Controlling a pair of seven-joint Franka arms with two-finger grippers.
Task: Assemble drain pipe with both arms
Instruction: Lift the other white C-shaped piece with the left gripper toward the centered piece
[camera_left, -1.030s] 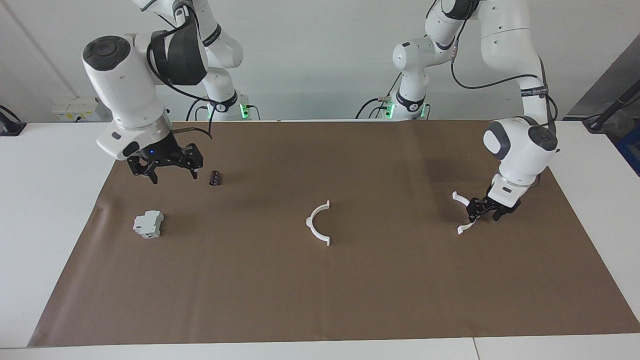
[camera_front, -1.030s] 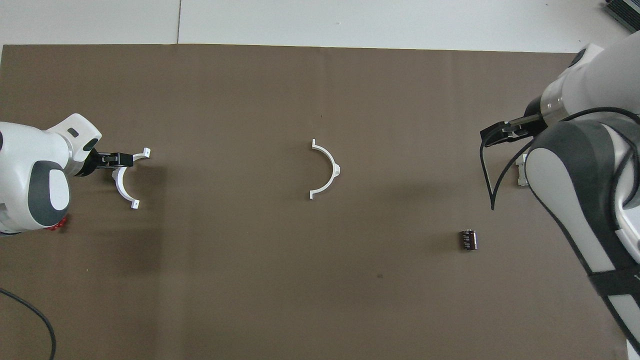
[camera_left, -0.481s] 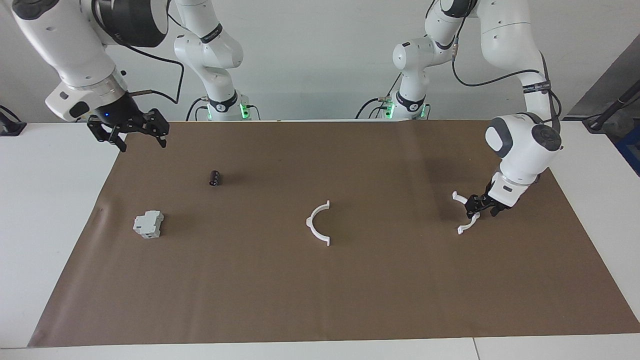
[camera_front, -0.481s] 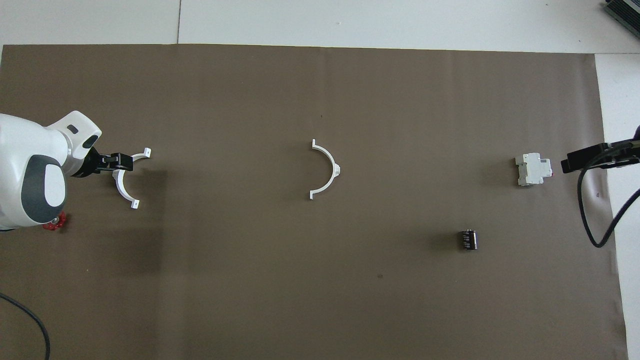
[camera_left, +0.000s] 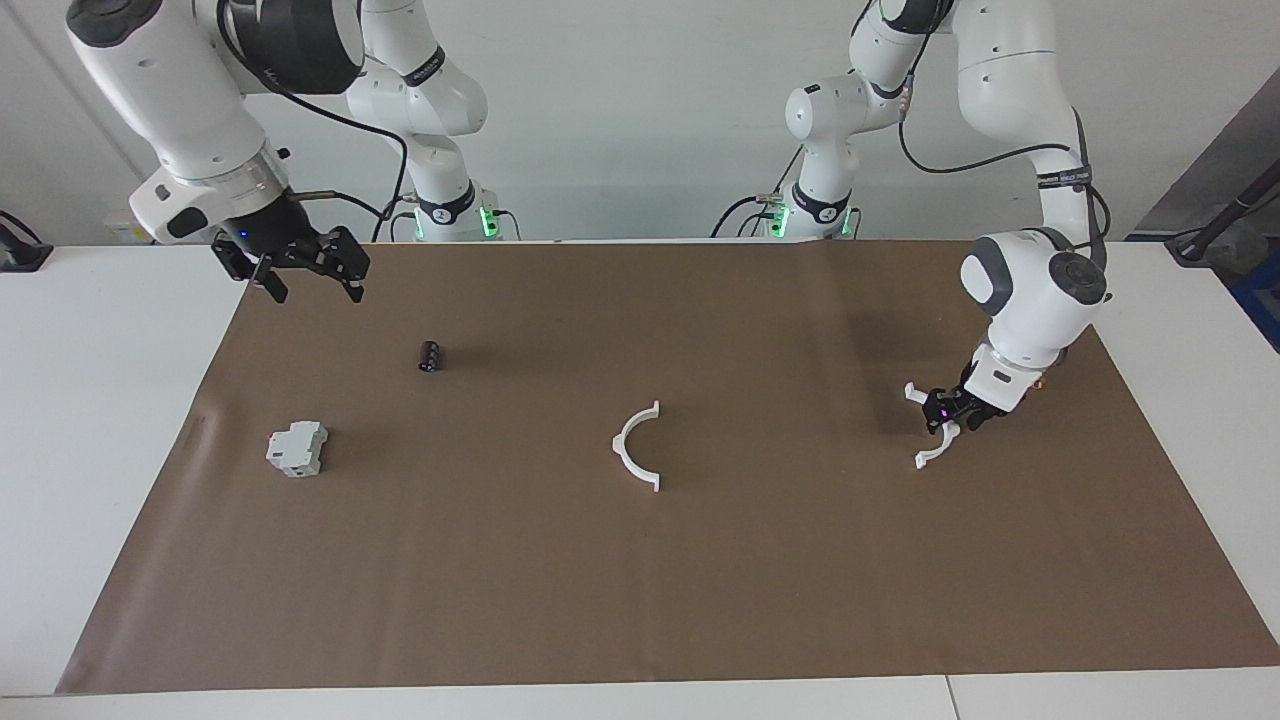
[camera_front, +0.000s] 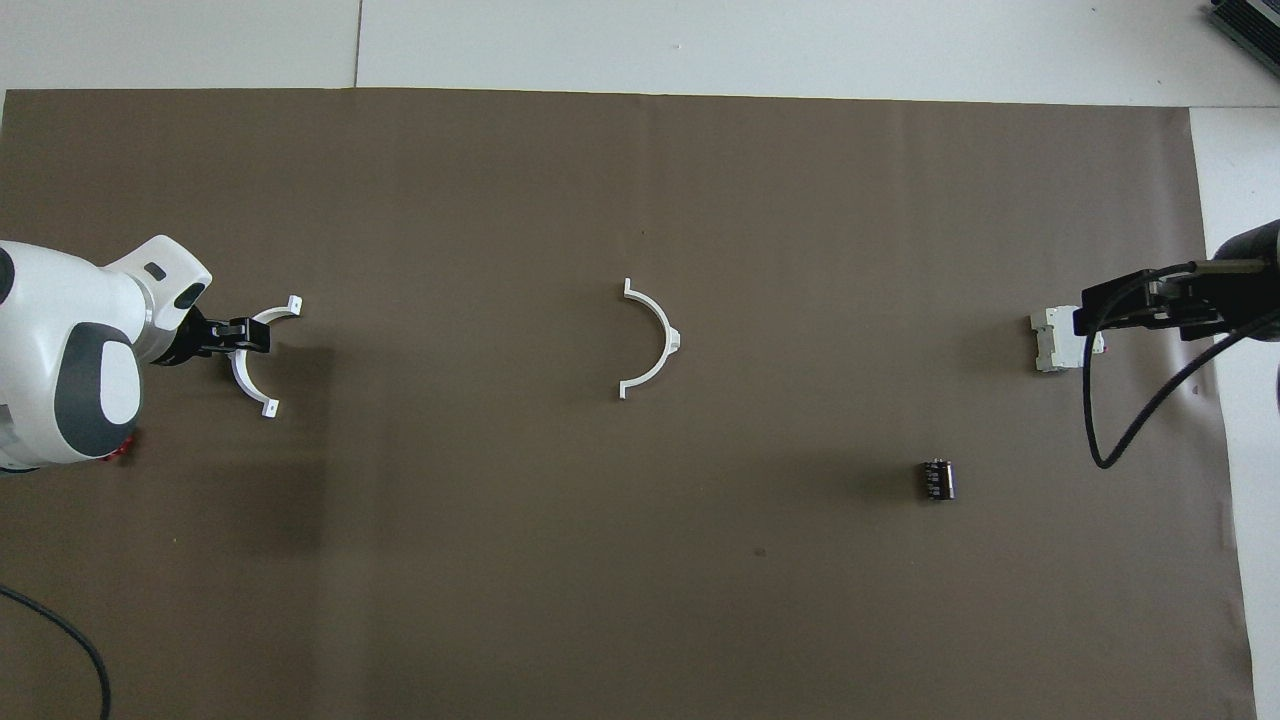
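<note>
Two white half-ring pieces of the drain pipe lie flat on the brown mat. One half-ring (camera_left: 634, 452) is at the middle of the mat and also shows in the overhead view (camera_front: 656, 340). The other half-ring (camera_left: 928, 428) (camera_front: 252, 378) is at the left arm's end. My left gripper (camera_left: 946, 411) (camera_front: 250, 335) is down at the middle of this piece's arc, closing on it. My right gripper (camera_left: 312, 268) (camera_front: 1095, 312) is open and empty, up in the air over the right arm's end of the mat.
A light-grey boxy block (camera_left: 297, 448) (camera_front: 1050, 340) sits at the right arm's end. A small dark cylinder (camera_left: 429, 355) (camera_front: 936, 479) lies nearer to the robots than the block. A small red piece (camera_front: 120, 452) peeks out beside the left arm.
My right gripper rose from above the mat, swung out past the mat's end, then came partly back. My left gripper's fingers closed in on the half-ring, which stayed in place.
</note>
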